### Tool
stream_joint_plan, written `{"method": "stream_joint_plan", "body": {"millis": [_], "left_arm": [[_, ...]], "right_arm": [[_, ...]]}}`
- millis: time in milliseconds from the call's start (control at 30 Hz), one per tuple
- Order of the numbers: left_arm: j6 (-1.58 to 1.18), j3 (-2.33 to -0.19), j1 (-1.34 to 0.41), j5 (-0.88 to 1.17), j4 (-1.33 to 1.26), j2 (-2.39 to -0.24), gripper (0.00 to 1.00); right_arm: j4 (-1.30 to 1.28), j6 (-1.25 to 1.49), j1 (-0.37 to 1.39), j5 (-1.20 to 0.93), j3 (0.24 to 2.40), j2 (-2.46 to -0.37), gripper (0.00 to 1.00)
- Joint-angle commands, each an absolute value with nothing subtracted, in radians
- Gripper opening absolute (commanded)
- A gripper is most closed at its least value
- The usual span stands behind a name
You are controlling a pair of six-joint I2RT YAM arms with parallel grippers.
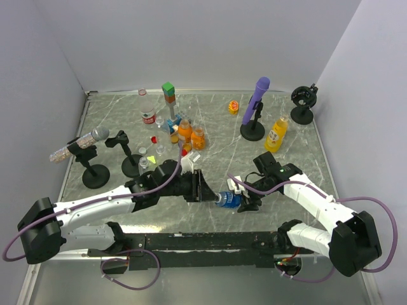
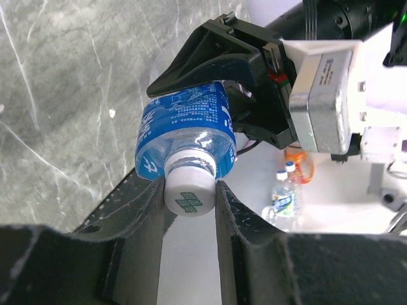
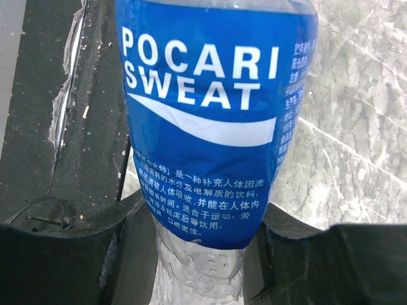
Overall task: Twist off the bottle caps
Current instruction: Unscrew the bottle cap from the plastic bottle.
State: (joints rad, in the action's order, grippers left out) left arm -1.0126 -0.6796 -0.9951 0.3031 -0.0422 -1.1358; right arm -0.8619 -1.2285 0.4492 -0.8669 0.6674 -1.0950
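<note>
In the top view the left arm reaches from the lower left of the frame toward the centre, where the left end effector (image 1: 213, 194) meets the bottle (image 1: 229, 201) just below the middle of the counter (image 1: 299, 152). Its wrist view shows the two fingers (image 2: 143, 213) drawn narrow and pinching the white cap (image 2: 189, 189) from either side, so it holds the cap and nothing else. The blue-labelled bottle runs straight away from that end effector, neck nearest, with its long axis roughly in line with the left wrist. In the top view that axis runs left to right, cap toward the left and base toward the right. The bottle hangs clear of the counter. To the right of it, the right end effector (image 1: 245, 202) reaches in from the lower right. In its own wrist view it is closed narrow around the clear base end, just below the label, with one finger (image 3: 127, 254) on each side. So both arms touch the bottle, the left at the cap end and the right at the body, and neither is the nearer. The step in hand looks like the twist itself: the left wrist would need to roll about the bottle's axis while the right holds the body fast. The cap appears seated on the neck, not yet off. Other bottles (image 1: 181, 132) stand well apart in the upper centre of the frame.
</note>
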Motion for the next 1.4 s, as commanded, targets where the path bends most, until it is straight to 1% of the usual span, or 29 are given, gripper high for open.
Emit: {"method": "stream_joint_plan", "body": {"millis": [0, 100, 300, 400, 533, 700, 733, 800, 867, 900, 967, 1067, 1100, 1267, 1367], "left_arm": [[-1.106, -0.756, -0.983, 0.284, -0.071, -1.098, 0.2], [-1.082, -0.778, -0.983, 0.296, -0.029, -1.124, 0.22], [-1.035, -0.807, -0.983, 0.308, -0.002, -1.161, 0.33], [-1.012, -0.818, -0.985, 0.314, -0.002, -1.169, 0.43], [-0.996, -0.815, -0.983, 0.322, 0.025, -1.166, 0.61], [-0.968, -0.822, -0.983, 0.318, 0.041, -1.157, 0.76], [-0.953, -0.827, -0.983, 0.311, 0.06, -1.154, 0.77], [-0.892, -0.856, -0.983, 0.281, 0.125, -1.147, 0.79], [-0.769, -0.88, -0.985, 0.224, 0.194, -1.129, 0.8], [-0.711, -0.877, -0.985, 0.204, 0.213, -1.114, 0.85], [-0.576, -0.848, -0.985, 0.207, 0.197, -1.05, 0.91], [-0.369, -0.763, -0.988, 0.268, 0.079, -0.93, 0.99], [-0.31, -0.735, -0.988, 0.285, 0.039, -0.889, 0.97], [-0.1, -0.64, -0.988, 0.285, -0.09, -0.769, 0.97], [0.111, -0.589, -0.988, 0.406, -0.149, -0.758, 0.97]], "right_arm": [[-0.879, -1.253, 0.451, -0.858, 0.68, -1.081, 0.19], [-0.879, -1.255, 0.451, -0.857, 0.68, -1.081, 0.18], [-0.879, -1.253, 0.451, -0.856, 0.678, -1.078, 0.19], [-0.879, -1.255, 0.451, -0.856, 0.678, -1.08, 0.18], [-0.879, -1.253, 0.451, -0.856, 0.678, -1.08, 0.19], [-0.879, -1.253, 0.451, -0.856, 0.678, -1.081, 0.18], [-0.879, -1.253, 0.451, -0.856, 0.678, -1.083, 0.18], [-0.877, -1.253, 0.451, -0.856, 0.678, -1.083, 0.19], [-0.879, -1.253, 0.451, -0.856, 0.678, -1.085, 0.19], [-0.879, -1.253, 0.451, -0.856, 0.678, -1.085, 0.19], [-0.877, -1.255, 0.451, -0.856, 0.678, -1.085, 0.19], [-0.879, -1.255, 0.451, -0.856, 0.68, -1.085, 0.19], [-0.879, -1.255, 0.453, -0.856, 0.68, -1.088, 0.19], [-0.877, -1.253, 0.453, -0.854, 0.678, -1.091, 0.19], [-0.877, -1.253, 0.451, -0.854, 0.678, -1.092, 0.18]]}}
